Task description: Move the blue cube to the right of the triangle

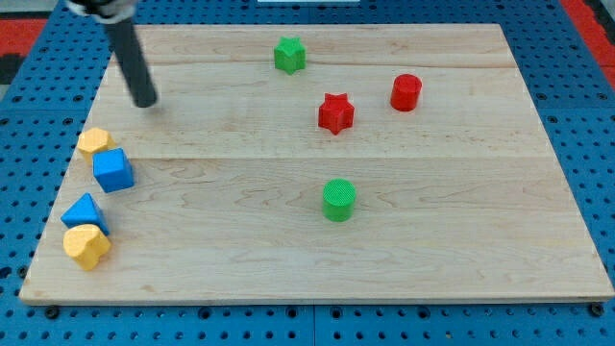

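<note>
My tip [145, 102] sits behind 2 blue, 2 yellow blocks; 2 red, 2 green rightward; no jaws visible.

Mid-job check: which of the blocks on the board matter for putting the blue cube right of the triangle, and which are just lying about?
Job items:
- blue cube, at the view's left edge
- blue triangle, just below it
- my tip, behind the cube, touching nothing

Lying about:
- yellow block against the cube
- yellow heart
- green star
- red star
- red cylinder
- green cylinder
</note>
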`<state>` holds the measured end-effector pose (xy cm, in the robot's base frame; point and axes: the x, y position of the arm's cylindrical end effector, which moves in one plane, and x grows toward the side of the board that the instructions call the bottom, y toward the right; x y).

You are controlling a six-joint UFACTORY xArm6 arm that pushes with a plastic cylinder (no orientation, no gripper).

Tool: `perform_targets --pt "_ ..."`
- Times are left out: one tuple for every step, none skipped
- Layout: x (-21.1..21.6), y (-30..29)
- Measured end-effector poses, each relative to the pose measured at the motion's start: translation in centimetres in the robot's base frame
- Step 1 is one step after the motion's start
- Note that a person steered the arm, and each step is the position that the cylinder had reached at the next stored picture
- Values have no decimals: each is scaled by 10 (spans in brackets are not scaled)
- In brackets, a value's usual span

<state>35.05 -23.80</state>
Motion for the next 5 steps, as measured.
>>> perform_targets --pt "53 -8" --pt "72 -7" --pt "100 13" --pt "135 28" --pt "105 52"
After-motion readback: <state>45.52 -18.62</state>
